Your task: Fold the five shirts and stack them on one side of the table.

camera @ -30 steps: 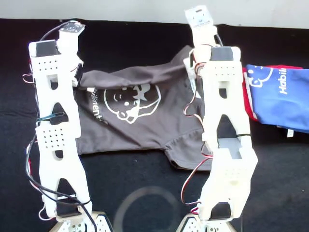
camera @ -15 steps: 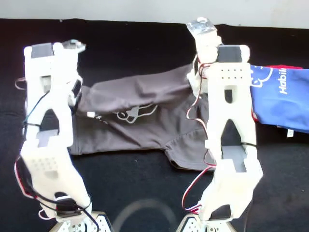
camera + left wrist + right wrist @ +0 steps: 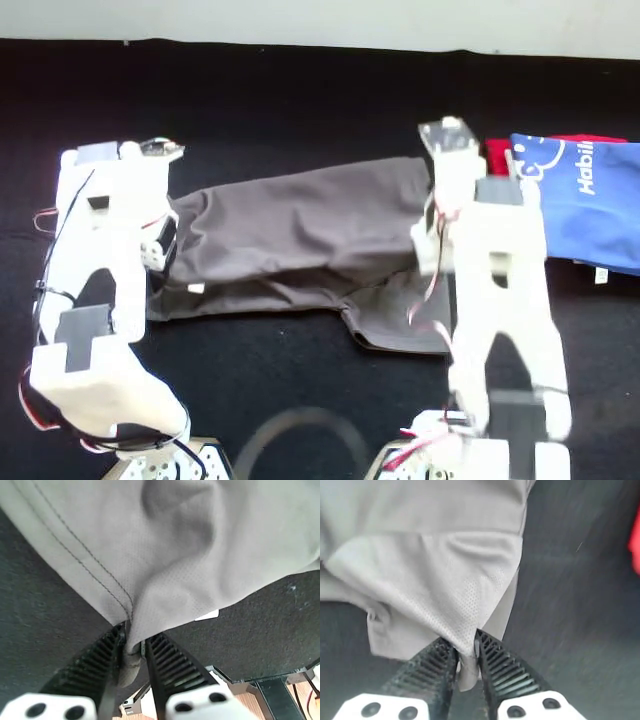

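Grey shirt [image 3: 300, 225] stretches lengthwise between left pincer [image 3: 134, 642] and right pincer [image 3: 465, 650], each clenched on its nearer end

Your light up top is bright and pretty even, so the white left arm [image 3: 110, 200] and right arm [image 3: 525, 290] nearly blow out against the black surface [image 3: 300, 100]. There are no hard shadows, just soft shading in the folds of the grey shirt [image 3: 300, 225]. Up close, the black fingers [image 3: 95, 665] stay dark.
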Tool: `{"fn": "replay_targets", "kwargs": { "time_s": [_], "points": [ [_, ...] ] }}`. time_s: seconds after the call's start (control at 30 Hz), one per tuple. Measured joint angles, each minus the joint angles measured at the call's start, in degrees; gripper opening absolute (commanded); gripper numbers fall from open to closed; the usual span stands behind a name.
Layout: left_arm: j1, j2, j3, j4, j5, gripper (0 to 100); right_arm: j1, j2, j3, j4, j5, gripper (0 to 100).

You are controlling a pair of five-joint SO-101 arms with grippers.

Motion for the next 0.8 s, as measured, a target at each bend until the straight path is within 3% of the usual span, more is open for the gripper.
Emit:
{"fn": "replay_targets", "kwargs": {
  "time_s": [0.17,0.37,0.53,0.8],
  "points": [
    [0.0,-0.62,0.7,-0.62,0.0,1,0.0,-11.78,12.84,-1.41,0.0,0.7],
    [0.09,-3.43,1.05,-0.44,0.0,1,0.0,-21.45,15.47,1.76,0.0,0.7],
    [0.09,-4.84,4.48,-0.53,0.0,1,0.0,-24.0,20.22,2.37,2.81,0.7],
    [0.09,-4.84,9.05,-6.33,0.0,1,0.0,-24.26,30.51,-5.98,5.01,3.4]
  ]
}}
